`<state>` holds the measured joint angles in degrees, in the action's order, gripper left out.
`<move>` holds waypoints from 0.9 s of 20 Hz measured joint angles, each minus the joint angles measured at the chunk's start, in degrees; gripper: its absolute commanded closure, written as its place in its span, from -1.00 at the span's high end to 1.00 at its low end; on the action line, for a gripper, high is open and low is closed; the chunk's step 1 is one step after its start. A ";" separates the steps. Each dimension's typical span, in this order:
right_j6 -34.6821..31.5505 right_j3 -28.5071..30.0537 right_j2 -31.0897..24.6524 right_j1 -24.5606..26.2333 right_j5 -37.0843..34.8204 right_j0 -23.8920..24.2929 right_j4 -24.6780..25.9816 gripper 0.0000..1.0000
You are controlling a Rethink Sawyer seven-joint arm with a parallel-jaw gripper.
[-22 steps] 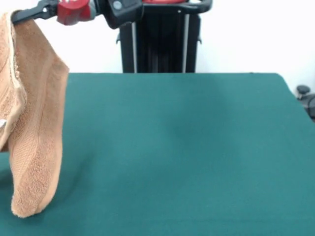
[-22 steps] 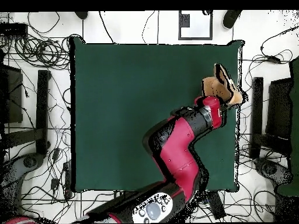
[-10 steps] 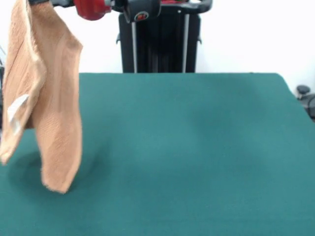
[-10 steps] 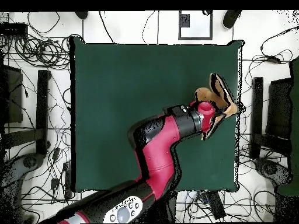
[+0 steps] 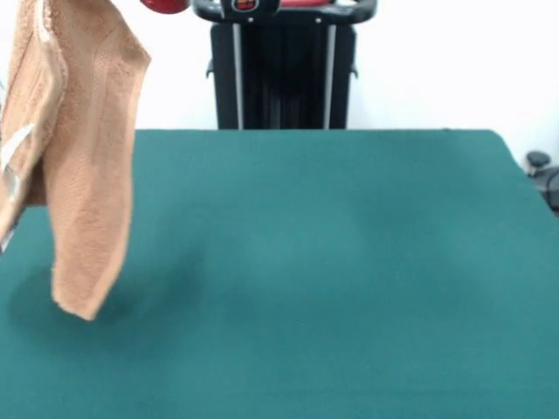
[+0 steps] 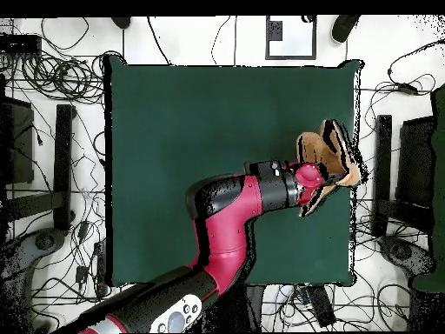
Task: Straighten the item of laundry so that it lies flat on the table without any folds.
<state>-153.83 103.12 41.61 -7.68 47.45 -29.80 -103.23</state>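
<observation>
A: So, the gripper (image 6: 315, 178) — what is it doing?
B: It is closed on the towel (image 5: 74, 157), which hangs in folds from it.
A: And the towel's place?
B: In the air, above the green desk (image 5: 349, 262) near one side edge — its white label (image 5: 12, 161) shows.

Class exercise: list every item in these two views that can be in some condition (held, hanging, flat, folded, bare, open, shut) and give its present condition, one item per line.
Towel: lifted, hanging folded lengthwise from the arm, not flat.
Care label: dangling at the towel's edge.
Table: green cover smooth; no towel on it.
Gripper: shut on the towel.
</observation>
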 measured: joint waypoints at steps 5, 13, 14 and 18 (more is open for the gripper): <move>0.10 0.01 -2.42 -0.81 3.18 0.25 -2.01 -1.00; 1.39 0.01 -6.46 -3.71 5.41 0.57 -2.91 -1.00; 1.65 0.02 -6.81 -3.97 5.41 0.62 -2.92 -1.00; 2.90 0.24 -9.43 -6.07 5.44 0.85 -3.40 -1.00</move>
<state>-150.92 103.36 32.18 -13.75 52.89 -28.95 -106.63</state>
